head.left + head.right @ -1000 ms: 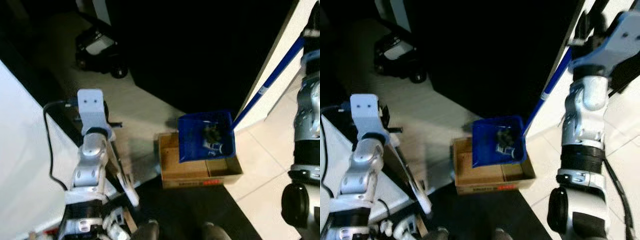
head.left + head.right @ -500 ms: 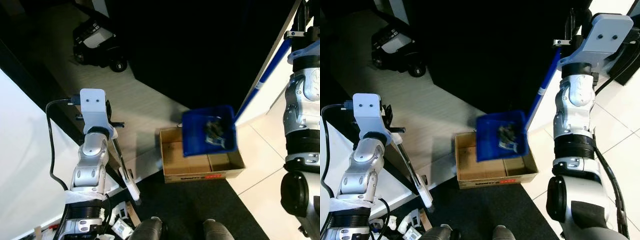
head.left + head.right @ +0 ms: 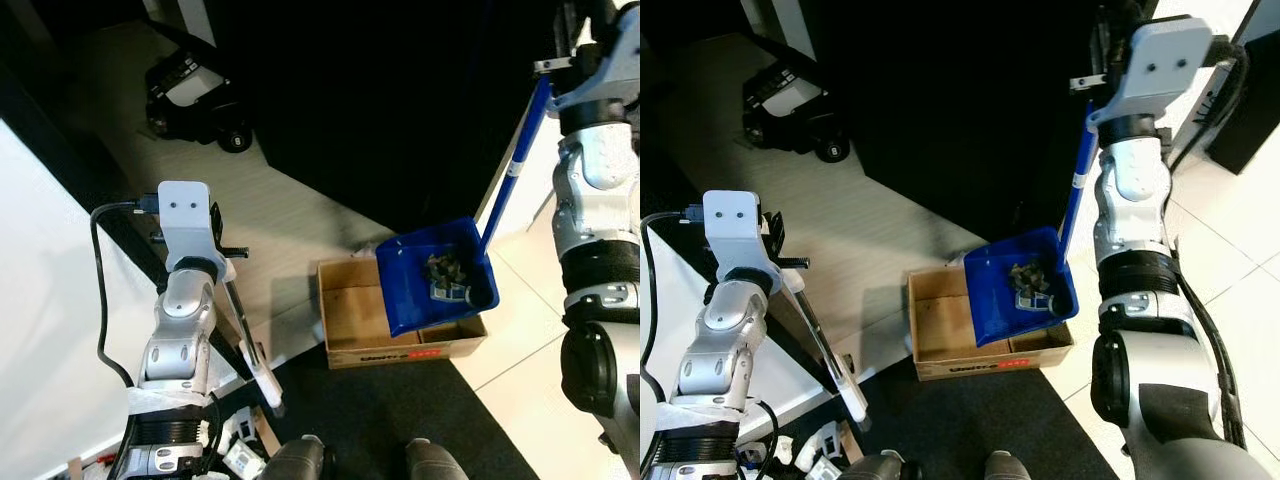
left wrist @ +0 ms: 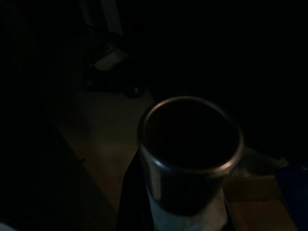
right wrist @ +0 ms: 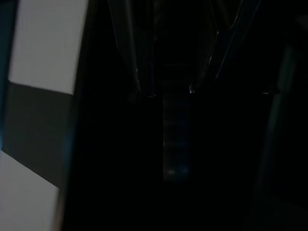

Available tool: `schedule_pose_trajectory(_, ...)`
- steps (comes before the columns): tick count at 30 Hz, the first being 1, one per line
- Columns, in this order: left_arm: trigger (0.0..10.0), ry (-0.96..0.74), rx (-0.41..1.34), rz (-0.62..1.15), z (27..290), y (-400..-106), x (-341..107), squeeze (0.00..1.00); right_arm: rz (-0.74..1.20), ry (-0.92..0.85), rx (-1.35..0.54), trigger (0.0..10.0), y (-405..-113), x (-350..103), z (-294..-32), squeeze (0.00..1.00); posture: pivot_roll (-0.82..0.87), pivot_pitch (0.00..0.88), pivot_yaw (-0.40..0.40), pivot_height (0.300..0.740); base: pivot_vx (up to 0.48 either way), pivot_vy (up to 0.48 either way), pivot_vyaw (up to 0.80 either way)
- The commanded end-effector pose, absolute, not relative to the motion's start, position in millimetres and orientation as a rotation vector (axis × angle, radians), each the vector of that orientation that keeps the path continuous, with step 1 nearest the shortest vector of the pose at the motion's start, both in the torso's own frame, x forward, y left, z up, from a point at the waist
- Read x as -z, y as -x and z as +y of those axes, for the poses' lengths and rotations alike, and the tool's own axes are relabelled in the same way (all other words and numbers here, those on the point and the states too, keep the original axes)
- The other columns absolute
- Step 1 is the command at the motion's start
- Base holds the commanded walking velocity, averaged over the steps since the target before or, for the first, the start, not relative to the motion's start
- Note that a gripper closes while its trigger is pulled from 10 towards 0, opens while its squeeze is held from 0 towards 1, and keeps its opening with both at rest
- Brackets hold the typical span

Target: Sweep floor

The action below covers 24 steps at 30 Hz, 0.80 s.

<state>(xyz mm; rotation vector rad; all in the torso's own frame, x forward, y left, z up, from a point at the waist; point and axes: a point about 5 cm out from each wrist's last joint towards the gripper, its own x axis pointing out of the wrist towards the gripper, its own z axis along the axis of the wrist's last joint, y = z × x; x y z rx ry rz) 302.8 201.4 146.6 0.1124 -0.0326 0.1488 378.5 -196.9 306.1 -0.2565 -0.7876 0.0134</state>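
Sweeping looks done: my right end effector (image 3: 1092, 92) is clamped on the blue dustpan (image 3: 1025, 285) handle, debris (image 3: 1028, 277) not yet dumped into the cardboard box (image 3: 945, 335); can't tell the left's state.

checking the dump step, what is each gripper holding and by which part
The right gripper holds the blue dustpan by the top of its long handle. The left gripper grips a thin broom handle near its upper end.

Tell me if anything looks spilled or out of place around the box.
Nothing looks spilled. The blue dustpan hangs tilted over the right half of the open cardboard box, debris and a pale scrap still inside it. The right claw holds its long blue handle up high.
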Motion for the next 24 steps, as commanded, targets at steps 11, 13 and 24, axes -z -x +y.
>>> schedule_pose_trajectory(11,10.0,-0.138,-0.155,-0.071,201,-294,-153,0.0,-0.916,0.38,-0.159,10.0,-382,-336,-158,0.0,0.09,0.048,0.017,0.74,0.0,0.0,0.0)
schedule_pose_trajectory(13,10.0,-0.138,-0.157,-0.072,202,-293,-153,0.0,-0.922,0.392,-0.174,10.0,-382,-337,-154,0.0,0.09,0.049,0.015,0.74,0.0,0.0,0.0)
schedule_pose_trajectory(24,10.0,-0.143,-0.178,-0.074,206,-282,-154,0.0,-0.961,0.489,-0.292,10.0,-383,-345,-126,0.0,0.13,0.064,-0.003,0.74,0.0,0.0,0.0)
